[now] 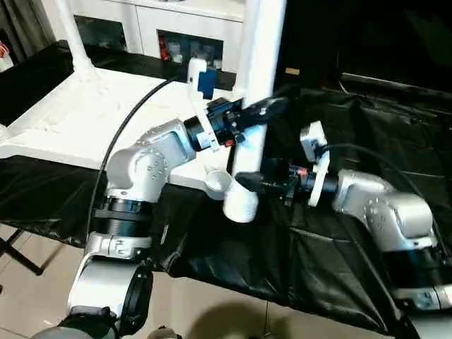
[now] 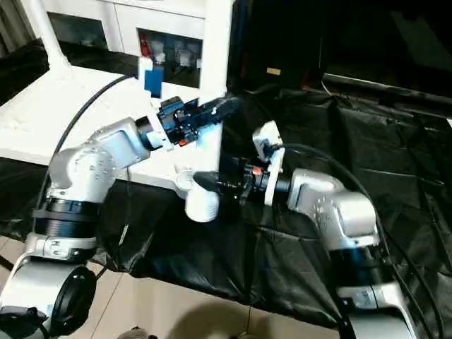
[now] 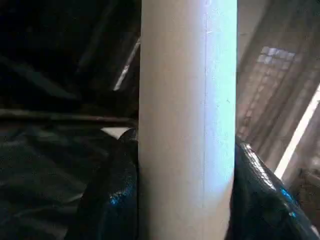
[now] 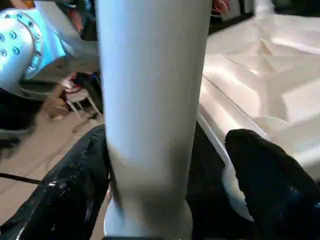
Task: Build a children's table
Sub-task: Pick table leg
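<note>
The children's table top [image 1: 78, 116] lies upside down on the left, white. Two legs stand upright in its far corners. A third white leg [image 1: 263, 42] stands upright beside the near corner socket [image 1: 217, 182], with its lower end [image 1: 242, 206] just off the top's edge. My left gripper [image 1: 265, 113] is shut on this leg's middle; both black fingers [image 3: 110, 200] press its sides. My right gripper [image 1: 247, 182] is open around the lower part of the leg [image 4: 150, 100]. One finger [image 4: 75, 180] lies against it and the other finger [image 4: 265, 170] stands apart.
A black cloth [image 1: 339, 282] covers the work surface to the right and front. A white cabinet with glass doors [image 1: 183, 32] stands behind the table top. A black cable [image 1: 127, 120] arcs over my left arm. Tiled floor [image 1: 28, 304] shows at the near left.
</note>
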`<state>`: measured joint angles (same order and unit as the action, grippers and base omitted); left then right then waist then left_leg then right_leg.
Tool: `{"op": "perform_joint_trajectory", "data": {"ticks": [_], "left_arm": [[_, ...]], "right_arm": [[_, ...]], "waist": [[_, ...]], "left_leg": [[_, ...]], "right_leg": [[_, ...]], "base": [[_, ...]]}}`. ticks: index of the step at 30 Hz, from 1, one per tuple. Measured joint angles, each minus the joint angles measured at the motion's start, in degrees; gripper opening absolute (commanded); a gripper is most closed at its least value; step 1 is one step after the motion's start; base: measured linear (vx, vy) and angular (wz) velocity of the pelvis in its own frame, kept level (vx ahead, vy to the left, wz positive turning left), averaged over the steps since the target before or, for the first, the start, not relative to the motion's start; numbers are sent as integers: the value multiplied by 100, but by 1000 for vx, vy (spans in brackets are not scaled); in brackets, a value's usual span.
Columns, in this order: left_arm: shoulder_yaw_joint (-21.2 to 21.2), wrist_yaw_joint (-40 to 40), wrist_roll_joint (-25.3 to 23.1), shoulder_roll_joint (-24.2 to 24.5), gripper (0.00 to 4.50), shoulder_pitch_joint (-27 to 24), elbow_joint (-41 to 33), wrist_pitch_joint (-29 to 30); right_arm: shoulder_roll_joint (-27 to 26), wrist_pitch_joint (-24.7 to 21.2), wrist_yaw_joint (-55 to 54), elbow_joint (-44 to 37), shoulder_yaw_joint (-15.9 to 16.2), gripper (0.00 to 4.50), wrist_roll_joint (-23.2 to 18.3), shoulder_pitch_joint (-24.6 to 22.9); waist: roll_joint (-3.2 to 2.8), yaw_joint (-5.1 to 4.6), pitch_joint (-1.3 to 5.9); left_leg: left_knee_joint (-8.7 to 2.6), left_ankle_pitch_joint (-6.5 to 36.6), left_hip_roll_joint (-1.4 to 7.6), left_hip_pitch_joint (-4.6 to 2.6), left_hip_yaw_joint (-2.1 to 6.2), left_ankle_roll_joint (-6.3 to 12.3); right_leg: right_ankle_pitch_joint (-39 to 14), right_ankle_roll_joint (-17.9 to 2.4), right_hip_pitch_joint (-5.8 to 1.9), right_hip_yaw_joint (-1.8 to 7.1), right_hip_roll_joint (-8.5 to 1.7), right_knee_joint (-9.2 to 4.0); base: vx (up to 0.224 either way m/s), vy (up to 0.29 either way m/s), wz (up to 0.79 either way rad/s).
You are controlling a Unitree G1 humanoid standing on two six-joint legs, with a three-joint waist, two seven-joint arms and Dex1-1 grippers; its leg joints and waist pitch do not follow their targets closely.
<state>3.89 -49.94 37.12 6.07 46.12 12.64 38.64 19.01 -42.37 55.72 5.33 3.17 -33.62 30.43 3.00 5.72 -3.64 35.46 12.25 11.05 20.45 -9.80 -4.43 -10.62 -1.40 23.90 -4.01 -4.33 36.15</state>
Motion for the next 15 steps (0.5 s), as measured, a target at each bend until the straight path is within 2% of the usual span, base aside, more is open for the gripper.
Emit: {"op": "perform_joint_trajectory", "data": {"ticks": [2, 3, 6, 9, 12, 15], "left_arm": [[-21, -64, 43, -29, 183, 0, -12, 18], [-37, -98, 55, -52, 183, 0, -12, 31], [-43, -102, 84, -100, 183, 1, -10, 37], [-42, -99, 91, -99, 183, 5, -8, 44], [-37, -95, 96, -90, 183, 7, -8, 56], [-37, -94, 95, -75, 183, 6, -8, 78]], "right_arm": [[-14, -70, 74, 1, 3, 387, -56, 5], [-15, -125, 120, 1, 26, 359, -72, 5], [-15, -212, 202, 5, 125, 346, -84, 5], [-15, -239, 203, 17, 131, 313, -102, 5], [-30, -261, 207, 13, 144, 303, -165, 4], [-46, -310, 192, 4, 145, 269, -179, 3]], "waist": [[-1, 9, 0], [0, 21, 0], [-1, 37, 0], [-3, 55, 1], [-7, 56, 3], [-6, 64, 3]], "left_leg": [[0, 0, -1, -1, 0, 0], [0, 0, -1, -1, 0, 0], [0, 0, -1, -1, 0, -2], [0, 0, -1, -1, 0, -3], [0, 0, 0, -1, 0, -4], [0, -1, 0, -1, 0, -3]], "right_leg": [[0, 0, 0, 0, -1, 0], [0, 0, -1, 1, -1, 0], [0, 0, -2, 1, -1, 0], [1, 0, -2, 1, -1, 0], [1, 0, -1, 0, -1, 0], [1, 0, -2, 0, -1, 0]], "base": [[0, 0, 0], [0, 0, 0], [0, 0, 0], [0, 0, 0], [0, 0, 0], [0, 0, 0]]}}
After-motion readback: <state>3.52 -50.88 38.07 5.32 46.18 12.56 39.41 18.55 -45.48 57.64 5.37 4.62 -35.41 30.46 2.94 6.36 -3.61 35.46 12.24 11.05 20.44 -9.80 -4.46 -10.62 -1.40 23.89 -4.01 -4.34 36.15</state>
